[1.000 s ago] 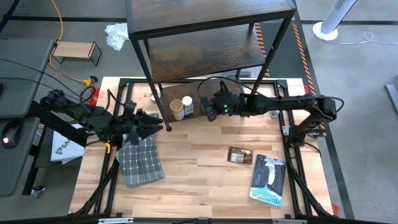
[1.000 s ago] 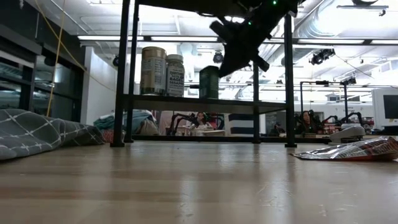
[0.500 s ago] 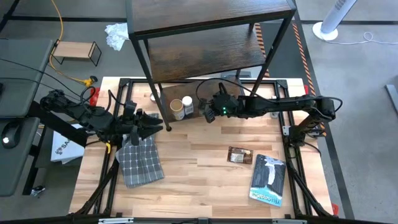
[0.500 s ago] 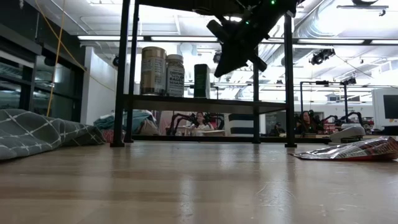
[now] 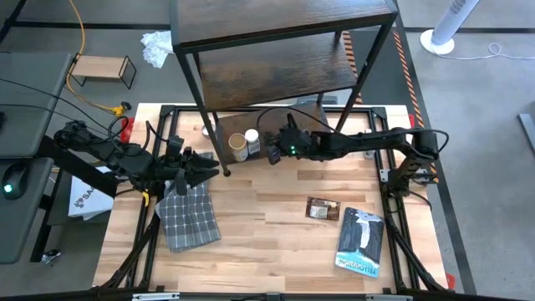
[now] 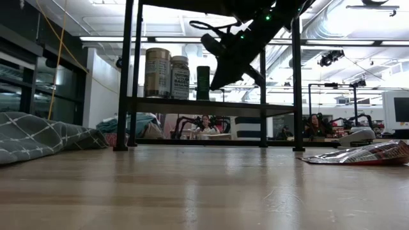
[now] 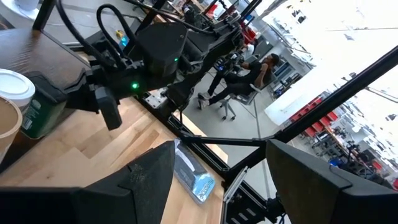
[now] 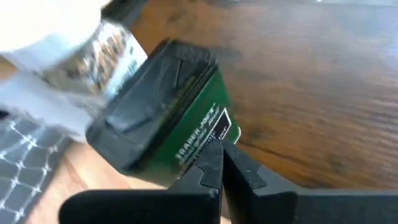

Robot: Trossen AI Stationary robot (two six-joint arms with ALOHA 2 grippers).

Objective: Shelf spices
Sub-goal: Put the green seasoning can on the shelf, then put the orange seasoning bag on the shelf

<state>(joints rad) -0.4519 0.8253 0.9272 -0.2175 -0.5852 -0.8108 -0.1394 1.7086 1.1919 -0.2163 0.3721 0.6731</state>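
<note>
My right tool (image 5: 276, 152) sits at the shelf's (image 5: 276, 84) lowest board, fingers pressed together beside the green spice tin (image 8: 168, 118), which stands there next to the white-capped jar (image 5: 252, 140). Left tool (image 5: 203, 167) spread, waiting over the cloth (image 5: 189, 219).

Green tin (image 8: 180, 134): label "TRADER JOE'S" | blue-and-white book (image 5: 360, 242): cover title too small to read | jars (image 6: 163, 72): label print illegible
</note>
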